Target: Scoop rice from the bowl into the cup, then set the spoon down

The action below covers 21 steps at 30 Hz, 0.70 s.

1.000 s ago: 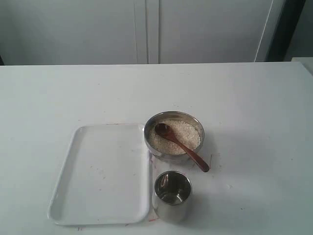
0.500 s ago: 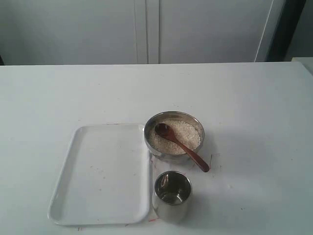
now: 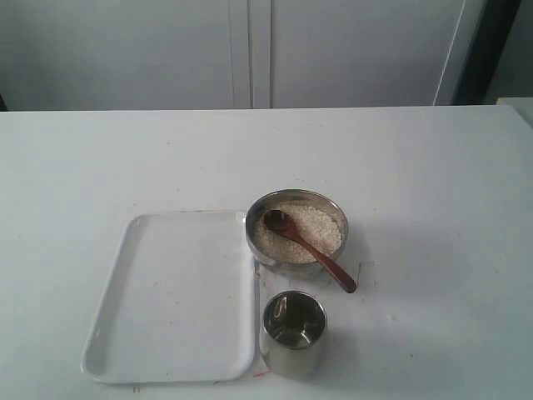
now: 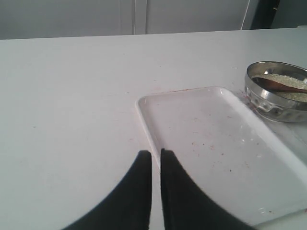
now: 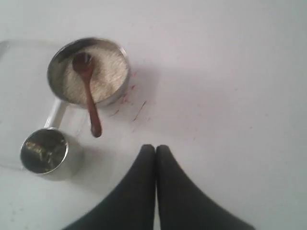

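– On the bowl (image 3: 340, 218) rim: spoon (image 3: 309, 249) rests, scoop end in the rice (image 3: 315, 223), handle overhanging, cup (image 3: 293, 353) just beside. Grippers?
– Right gripper (image 5: 155, 147) pressed closed, empty; left gripper (image 4: 156, 152) nearly closed, empty. Open your right first, then pinch the overhanging handle.

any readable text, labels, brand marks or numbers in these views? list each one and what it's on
None can be read.
No lettering shows on the bowl, the cup, the spoon, the white tray or the table.
The faint red marks on the table beside the bowl are too small to read as characters.
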Tool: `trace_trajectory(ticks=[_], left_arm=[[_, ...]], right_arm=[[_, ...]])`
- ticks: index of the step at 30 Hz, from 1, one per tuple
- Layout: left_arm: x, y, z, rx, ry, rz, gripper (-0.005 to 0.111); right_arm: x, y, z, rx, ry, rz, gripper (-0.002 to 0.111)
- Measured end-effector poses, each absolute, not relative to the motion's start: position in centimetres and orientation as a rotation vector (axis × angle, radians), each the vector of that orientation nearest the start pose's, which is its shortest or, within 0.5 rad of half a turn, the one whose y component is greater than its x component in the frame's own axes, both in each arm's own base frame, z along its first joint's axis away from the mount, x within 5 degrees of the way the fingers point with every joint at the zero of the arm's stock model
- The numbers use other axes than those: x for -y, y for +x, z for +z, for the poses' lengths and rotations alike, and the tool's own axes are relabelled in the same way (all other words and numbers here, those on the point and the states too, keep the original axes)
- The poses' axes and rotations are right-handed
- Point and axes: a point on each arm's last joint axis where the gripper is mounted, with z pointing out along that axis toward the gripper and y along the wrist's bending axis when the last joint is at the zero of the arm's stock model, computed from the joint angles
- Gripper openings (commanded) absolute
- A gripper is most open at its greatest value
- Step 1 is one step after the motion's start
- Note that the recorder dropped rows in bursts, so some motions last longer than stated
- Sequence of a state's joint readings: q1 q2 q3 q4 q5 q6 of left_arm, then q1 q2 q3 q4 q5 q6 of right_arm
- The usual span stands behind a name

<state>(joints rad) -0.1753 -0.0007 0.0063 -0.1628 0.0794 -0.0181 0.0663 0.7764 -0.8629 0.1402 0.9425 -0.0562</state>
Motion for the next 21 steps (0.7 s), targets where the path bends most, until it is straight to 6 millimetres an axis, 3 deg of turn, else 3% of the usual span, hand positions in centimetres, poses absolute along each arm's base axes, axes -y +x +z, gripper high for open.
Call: trace_trajectory(ticks=[4, 8, 14, 21], left_arm=[[1.1, 5.6, 20.4, -1.575, 0.006, -0.29, 0.014], [1.1, 5.6, 20.4, -1.575, 0.006, -0.29, 0.014], [1.1, 5.6, 20.4, -1.575, 0.006, -0.29, 0.014], [1.1, 5.6, 20.4, -1.575, 0.006, -0.29, 0.014]], right_arm=[[-3.6, 17.0, 36.0, -2.462, -0.228, 0.254, 0.0], [-6.1, 19.5, 34.8, -2.603, -0.4, 0.295, 0.0], [-10.4, 20.7, 32.5, -2.643, -0.658, 0.281, 0.0], [-12.6, 22.0, 30.1, -2.676, -0.753, 0.099, 0.0]])
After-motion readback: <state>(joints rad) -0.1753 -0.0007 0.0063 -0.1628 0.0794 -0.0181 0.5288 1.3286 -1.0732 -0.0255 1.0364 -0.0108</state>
